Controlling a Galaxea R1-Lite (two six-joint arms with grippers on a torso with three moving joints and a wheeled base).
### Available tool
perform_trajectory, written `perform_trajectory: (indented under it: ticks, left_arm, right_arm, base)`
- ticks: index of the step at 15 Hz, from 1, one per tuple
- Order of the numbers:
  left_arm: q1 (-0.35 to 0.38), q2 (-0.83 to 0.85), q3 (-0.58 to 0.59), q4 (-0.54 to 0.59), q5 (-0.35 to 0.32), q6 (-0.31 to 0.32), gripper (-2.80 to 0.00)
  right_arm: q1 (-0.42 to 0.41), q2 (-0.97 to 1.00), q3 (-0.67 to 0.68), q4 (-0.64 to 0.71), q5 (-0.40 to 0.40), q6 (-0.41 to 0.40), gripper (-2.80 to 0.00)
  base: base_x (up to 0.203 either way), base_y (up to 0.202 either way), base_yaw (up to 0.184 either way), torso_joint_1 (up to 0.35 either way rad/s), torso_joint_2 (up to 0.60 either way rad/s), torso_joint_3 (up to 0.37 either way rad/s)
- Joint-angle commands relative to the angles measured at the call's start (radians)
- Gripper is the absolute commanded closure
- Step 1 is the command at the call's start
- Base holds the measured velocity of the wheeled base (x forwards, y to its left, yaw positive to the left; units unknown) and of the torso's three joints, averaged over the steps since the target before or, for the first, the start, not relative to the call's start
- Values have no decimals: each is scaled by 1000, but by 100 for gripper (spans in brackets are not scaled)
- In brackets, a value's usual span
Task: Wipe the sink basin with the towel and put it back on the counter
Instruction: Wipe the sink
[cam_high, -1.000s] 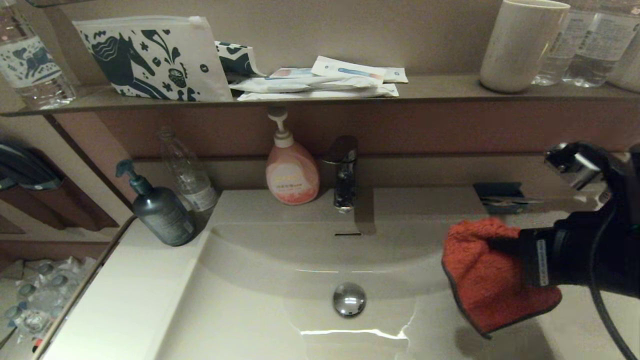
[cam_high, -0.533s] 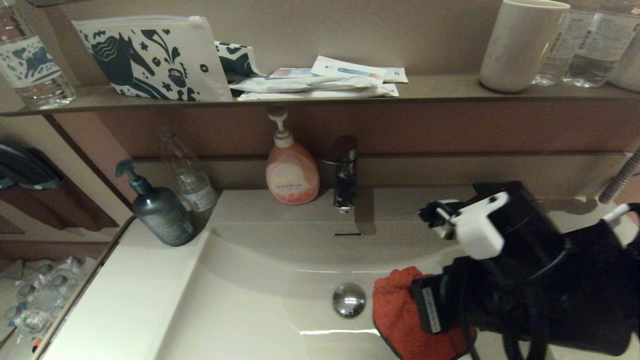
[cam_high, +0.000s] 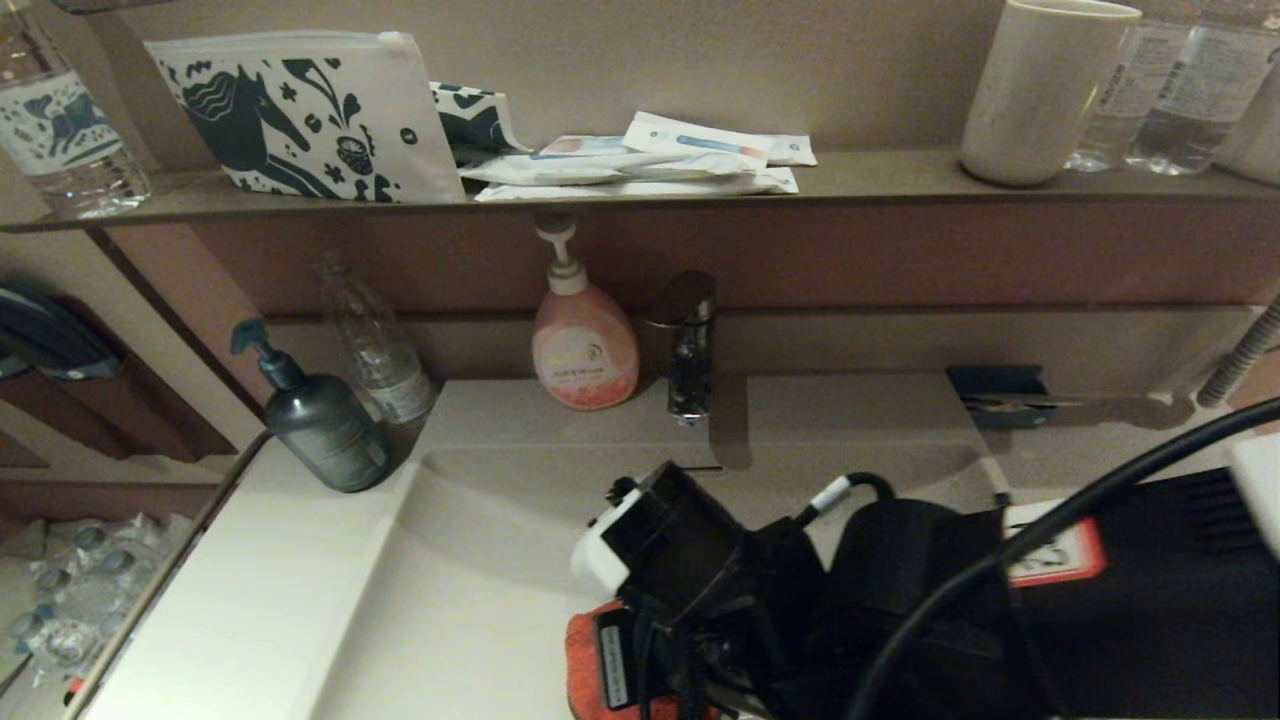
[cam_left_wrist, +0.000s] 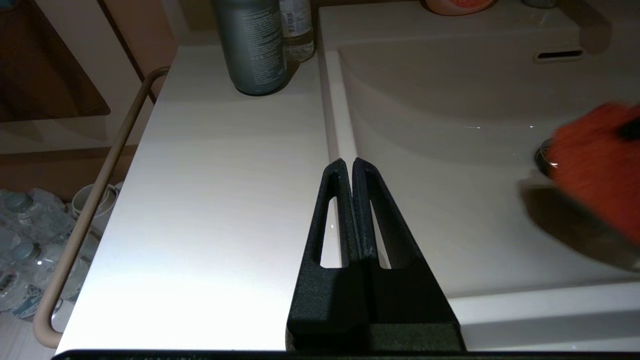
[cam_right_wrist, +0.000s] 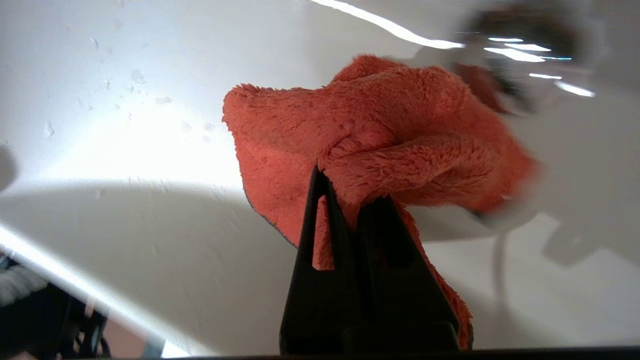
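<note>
The towel (cam_right_wrist: 380, 135) is pinched in the closed right gripper (cam_right_wrist: 350, 195) inside the sink basin (cam_high: 480, 560), beside the drain plug (cam_right_wrist: 525, 35). The left gripper (cam_left_wrist: 348, 167) is held pressed together above the counter (cam_left_wrist: 210, 200), left of the basin.

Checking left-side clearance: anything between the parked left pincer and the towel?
Nothing: in the left wrist view only bare counter and sink basin lie between the shut left pincer and the towel.

A dark brown shelf (cam_high: 880, 180) runs along a beige wall (cam_high: 700, 60) in dim warm light.
</note>
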Motion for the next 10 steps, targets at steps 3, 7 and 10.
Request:
perform_trajectory:
  ticks: [3,7,10]
  left_arm:
    - [0,2,0,0,0,1,0]
    - [0,2,0,0,0,1,0]
    - [0,2,0,0,0,1,0]
  right_arm:
    - [25,236,-204,1,9,7,0]
    - [36,380,-373,5,76,6,0]
    - [49,453,-484,65,85,5,0]
  base:
    - [0,0,0,0,0,0]
    - [0,0,0,0,0,0]
    - [0,0,0,0,0,0]
